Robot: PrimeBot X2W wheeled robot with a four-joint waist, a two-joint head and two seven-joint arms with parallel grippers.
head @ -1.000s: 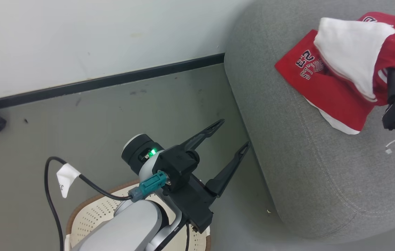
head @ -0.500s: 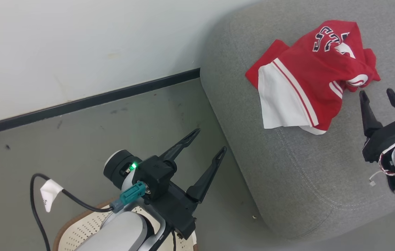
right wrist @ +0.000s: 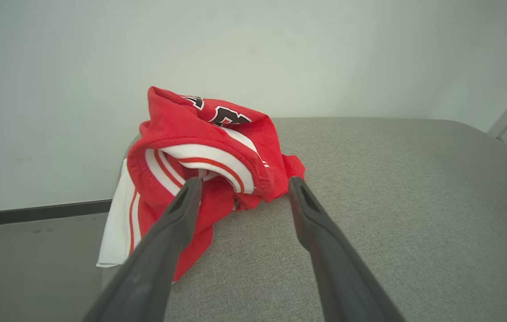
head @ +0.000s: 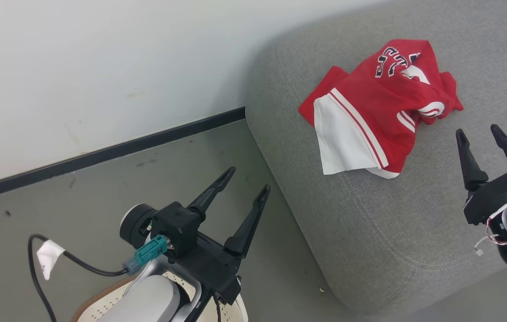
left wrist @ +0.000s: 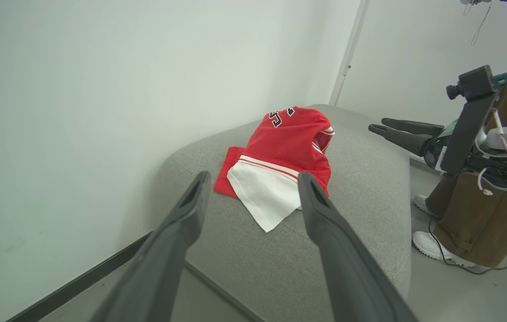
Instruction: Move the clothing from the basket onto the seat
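The red clothing (head: 376, 105) with white panel and stripes lies crumpled on the grey seat (head: 369, 214), near its back left corner; the same clothing (left wrist: 280, 156) (right wrist: 199, 152) appears in both wrist views. My right gripper (head: 478, 132) (left wrist: 376, 124) hovers open over the seat, just right of the clothing, nothing between its fingers. My left gripper (head: 249, 179) is open and empty above the floor, left of the seat. Beneath my left arm, the basket (head: 105, 297) shows its cream perforated wall and brown rim at the bottom edge; its inside is hidden.
A white wall with a black baseboard (head: 101, 154) runs behind the grey floor (head: 101, 192). A black cable with a white tag (head: 47, 264) loops from my left wrist. A person's brown trousers (left wrist: 481, 223) and white shoes (left wrist: 432, 243) stand to the right of the seat in the left wrist view.
The right gripper moved away from the clothing, which now lies on the seat, and is still open. The head camera turned, shifting the whole view left and down.
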